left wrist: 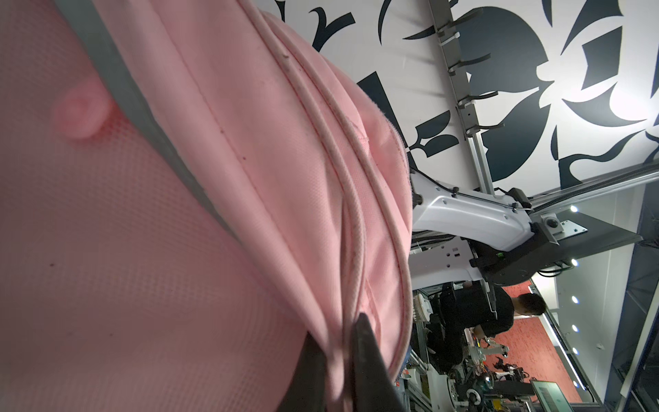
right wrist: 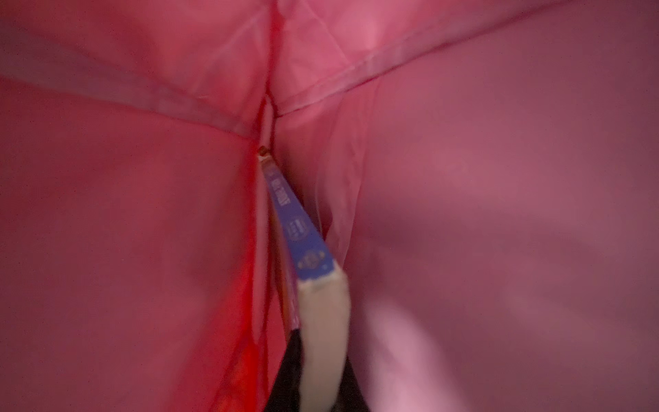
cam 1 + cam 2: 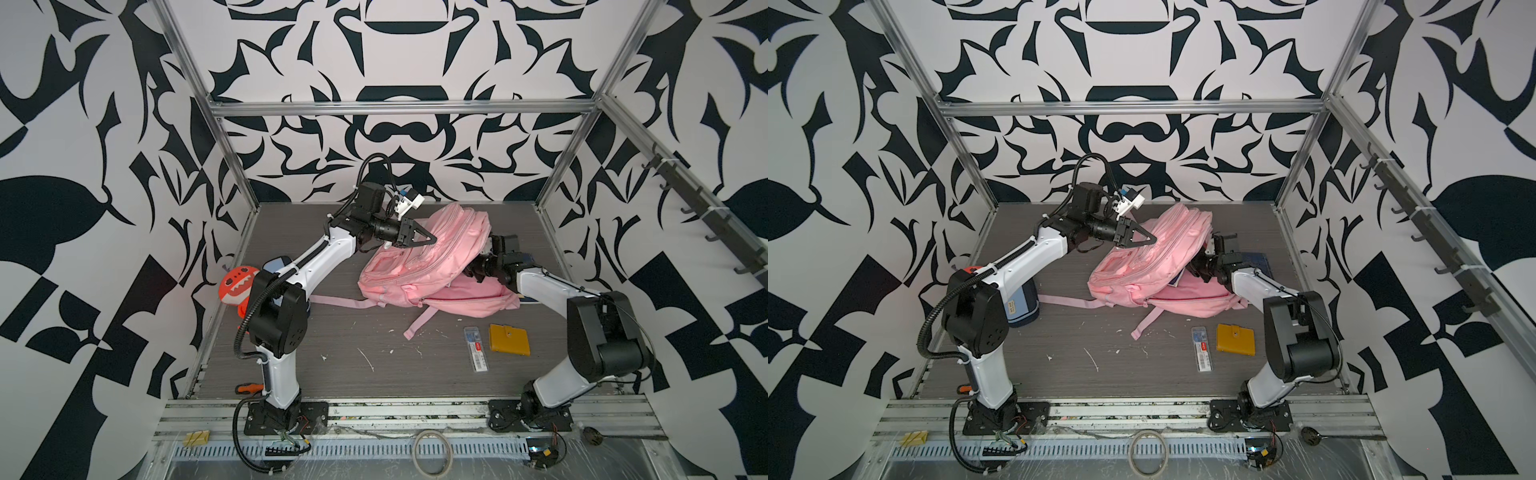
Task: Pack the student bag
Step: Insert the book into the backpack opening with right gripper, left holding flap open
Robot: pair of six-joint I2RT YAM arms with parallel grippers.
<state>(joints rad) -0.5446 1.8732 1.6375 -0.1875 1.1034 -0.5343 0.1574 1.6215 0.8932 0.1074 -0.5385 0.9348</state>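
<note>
L gripper [image 3: 432, 240] is clamped on the top rim of the pink bag [image 3: 399, 270], holding the flap up. R gripper [image 2: 303, 314] is deep inside the bag, pinched on a thin blue book [image 2: 299, 232]. In both top views the bag sits mid-table, long axis approx 1-to-7 o'clock, mouth facing 3 o'clock. So the R arm is nearer, and I'd judge the book needs pushing toward 9-10 o'clock.

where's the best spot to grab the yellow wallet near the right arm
Probably pinch the yellow wallet across its near and far edges, coming straight down: it lies flat on the table, and the clear case sits close beside its left edge.
</note>
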